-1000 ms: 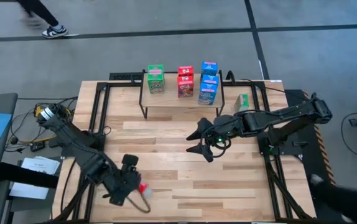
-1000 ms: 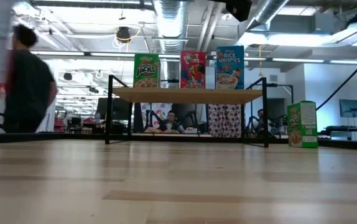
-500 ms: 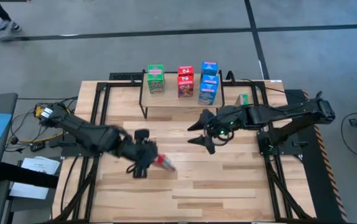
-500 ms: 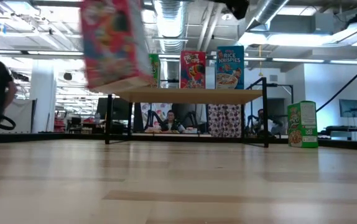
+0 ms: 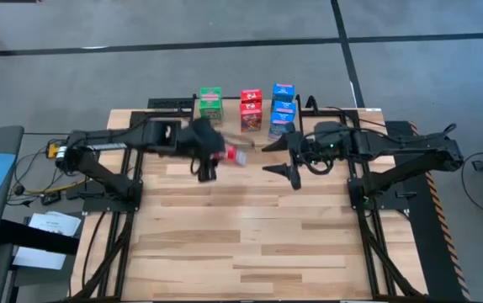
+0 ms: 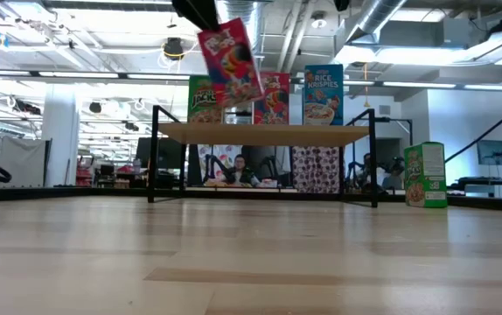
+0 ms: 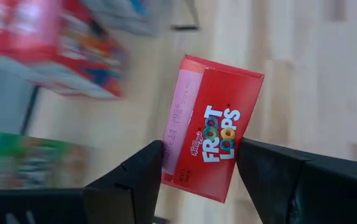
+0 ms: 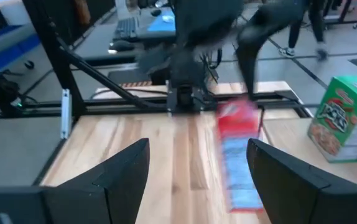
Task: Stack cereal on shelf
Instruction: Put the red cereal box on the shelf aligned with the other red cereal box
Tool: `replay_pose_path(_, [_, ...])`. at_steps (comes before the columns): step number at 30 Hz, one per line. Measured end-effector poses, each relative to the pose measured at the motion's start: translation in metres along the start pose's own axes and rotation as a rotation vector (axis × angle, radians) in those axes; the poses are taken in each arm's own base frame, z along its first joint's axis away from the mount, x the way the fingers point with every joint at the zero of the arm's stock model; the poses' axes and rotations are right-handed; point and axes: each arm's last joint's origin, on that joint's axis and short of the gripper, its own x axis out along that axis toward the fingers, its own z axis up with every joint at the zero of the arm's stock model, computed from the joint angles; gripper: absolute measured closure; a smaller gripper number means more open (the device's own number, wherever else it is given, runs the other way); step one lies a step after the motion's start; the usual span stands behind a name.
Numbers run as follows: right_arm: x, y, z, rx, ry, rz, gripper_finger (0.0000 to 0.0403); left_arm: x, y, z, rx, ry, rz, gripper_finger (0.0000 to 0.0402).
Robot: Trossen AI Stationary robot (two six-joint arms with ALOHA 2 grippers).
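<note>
Cereal is what I am holding: a red box (image 7: pixel 211 129) sits clamped between the two fingers of my left gripper (image 7: pixel 197 165), the jaws closed part way onto its narrow sides. From above, that gripper (image 5: pixel 210 151) hangs over the table (image 5: pixel 250 244) just in front of the shelf (image 5: pixel 233 135), with the red box (image 5: pixel 235 156) tilted and sticking out toward my right arm. From table height the same box (image 6: pixel 231 63) shows slanted in the air, above the level of the shelf top (image 6: pixel 264 132) and overlapping the boxes behind it.

On the shelf stand two green boxes (image 5: pixel 210 105), two red boxes (image 5: pixel 251 109) one behind the other, and three blue boxes (image 5: pixel 282 108) likewise. One more green box (image 6: pixel 426 175) stands upright on the table beside the shelf, toward my right.

My right gripper (image 5: pixel 285 156) hovers near the front right corner of the shelf, its fingers spread wide with nothing between them. It is close to the held red box but not touching it.
</note>
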Motion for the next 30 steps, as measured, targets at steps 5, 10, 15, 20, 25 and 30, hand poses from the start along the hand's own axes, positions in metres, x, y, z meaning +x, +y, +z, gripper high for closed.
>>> replay_pose_path(5, [0.002, -0.005, -0.004, 0.005, 0.036, -0.019, 0.0109, -0.008, 0.028, 0.010, -0.016, -0.052, 0.056, 0.0218])
replay_pose_path(10, [0.002, -0.006, -0.005, 0.007, 0.046, -0.025, 0.0109, -0.017, 0.043, 0.016, -0.004, -0.093, 0.092, 0.0218])
replay_pose_path(15, [0.002, -0.007, -0.005, 0.006, 0.042, -0.043, 0.0109, -0.016, 0.051, 0.020, 0.038, -0.137, 0.119, 0.0219])
replay_pose_path(20, [0.002, -0.007, -0.005, 0.005, 0.043, -0.059, 0.0109, -0.014, 0.060, 0.019, 0.008, -0.140, 0.134, 0.0219])
replay_pose_path(25, [0.002, -0.007, -0.005, 0.005, 0.044, -0.059, 0.0109, -0.001, 0.065, 0.010, -0.013, -0.088, 0.146, 0.0224])
replay_pose_path(30, [0.002, -0.007, -0.005, 0.006, 0.051, -0.059, 0.0109, -0.003, 0.055, 0.009, -0.025, -0.073, 0.095, 0.0235])
